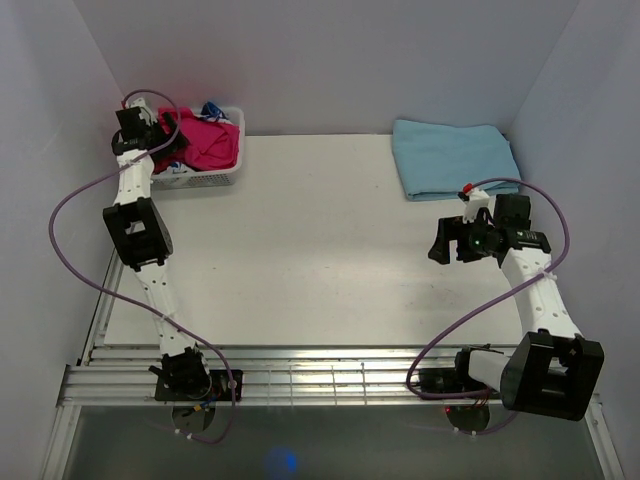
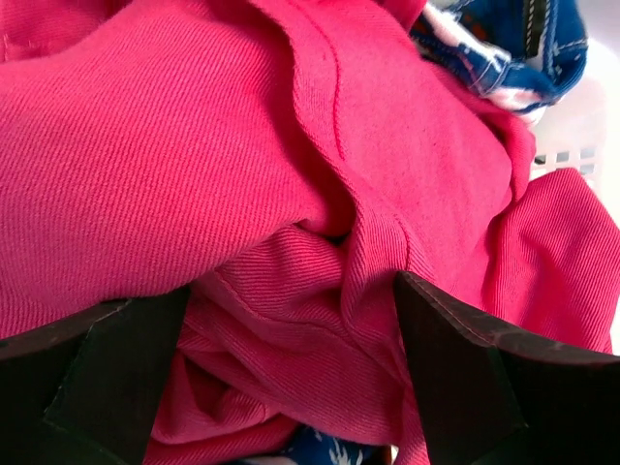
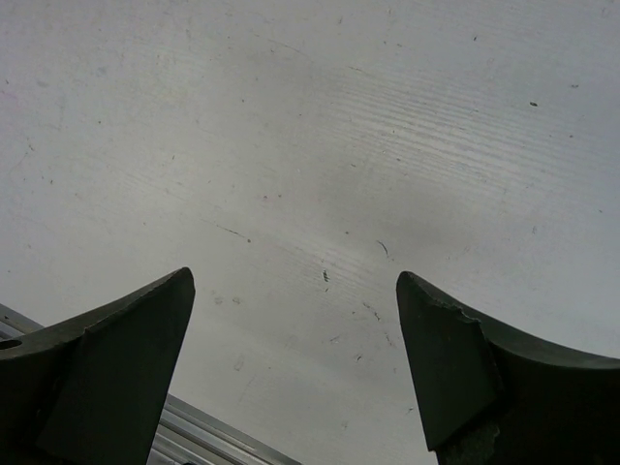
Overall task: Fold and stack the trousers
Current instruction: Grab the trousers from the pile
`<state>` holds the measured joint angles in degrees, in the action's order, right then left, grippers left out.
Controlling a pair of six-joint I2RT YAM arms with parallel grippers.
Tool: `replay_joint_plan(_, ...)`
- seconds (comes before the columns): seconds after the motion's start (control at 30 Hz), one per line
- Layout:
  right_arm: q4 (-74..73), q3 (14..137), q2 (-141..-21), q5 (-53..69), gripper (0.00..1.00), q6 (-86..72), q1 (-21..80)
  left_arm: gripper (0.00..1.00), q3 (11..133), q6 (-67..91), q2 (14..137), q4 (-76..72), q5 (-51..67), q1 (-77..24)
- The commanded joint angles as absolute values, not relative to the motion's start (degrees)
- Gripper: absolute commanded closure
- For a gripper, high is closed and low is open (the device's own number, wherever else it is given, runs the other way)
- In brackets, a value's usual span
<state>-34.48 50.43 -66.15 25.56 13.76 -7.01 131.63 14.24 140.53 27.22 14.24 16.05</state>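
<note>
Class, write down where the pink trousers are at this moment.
In the top view, the trousers lie bunched in the white basket at the table's far left corner, beside a blue patterned garment, with the open left gripper just above them.

You have a white tabletop (image 1: 300, 260) boxed in on three sides by plain pale walls: a back wall (image 1: 320, 60), a left wall (image 1: 40, 150) and a right wall (image 1: 600, 130), all with a faint lilac cast. Light falls evenly, so your shadows stay soft. Along the near edge of the table runs a band of aluminium rails (image 1: 320, 375). Below them lies a dull grey surface (image 1: 400, 450) with a small blue glint (image 1: 282, 462) on it. Seen from the right wrist, the tabletop shows fine scratches and dark specks.
</note>
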Motion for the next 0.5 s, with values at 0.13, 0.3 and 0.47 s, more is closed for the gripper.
replay_joint_plan(0.13, -34.6, 53.0, -68.8, 24.7, 0.10, 14.1, -6.8, 0.11, 128.2, 13.4, 140.2, 15.1, 14.4, 13.8)
replay_joint_plan(0.3, -35.0, 53.7, -69.9, 25.1, 0.10, 14.5, -6.8, 0.65, 128.8, 11.7, 140.9, 10.4, 17.8, 13.9)
replay_joint_plan(0.47, -34.8, 53.5, -69.5, 25.3, 0.10, 14.7, -6.8, 0.94, 131.3, 12.2, 139.5, 6.0, 22.8, 13.9)
